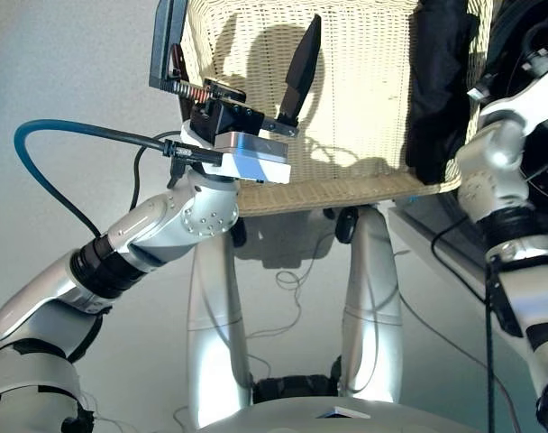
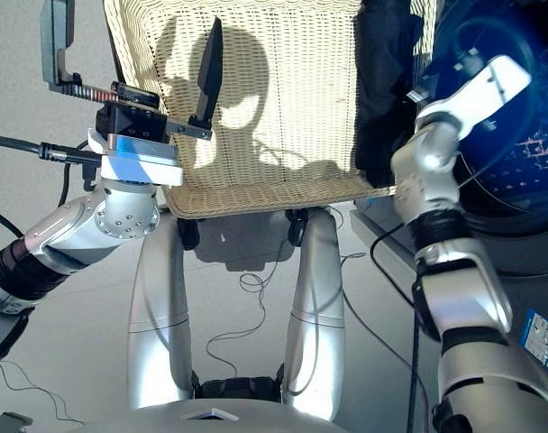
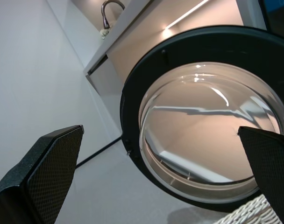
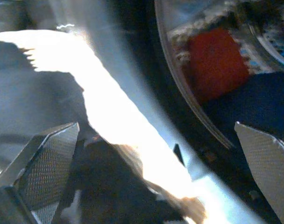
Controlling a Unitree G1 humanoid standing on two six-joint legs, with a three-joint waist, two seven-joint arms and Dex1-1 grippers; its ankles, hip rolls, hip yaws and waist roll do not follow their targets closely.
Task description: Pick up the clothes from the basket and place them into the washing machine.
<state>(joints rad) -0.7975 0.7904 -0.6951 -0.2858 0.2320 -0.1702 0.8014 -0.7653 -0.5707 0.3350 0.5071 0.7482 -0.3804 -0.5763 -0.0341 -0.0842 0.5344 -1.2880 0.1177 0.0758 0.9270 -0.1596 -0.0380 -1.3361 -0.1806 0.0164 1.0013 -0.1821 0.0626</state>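
Left eye view gives you the black garment (image 1: 433, 90) lying lengthwise along the basket (image 1: 346, 185) right edge, nearer your right arm, left gripper (image 1: 233, 81) spread empty; right wrist view lists right gripper (image 4: 156, 154) released, coral and navy already in the washing machine (image 4: 216, 65).

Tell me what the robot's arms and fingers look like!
Both arms are shiny silver-white with black rings at the joints. The left gripper has flat, pointed black fingers on a black block with a silver plate, and a small red spring beside it. A blue cable loops off the left arm. Thin black cables run down the right arm. Close up, the fingers have a woven, mesh-like texture.
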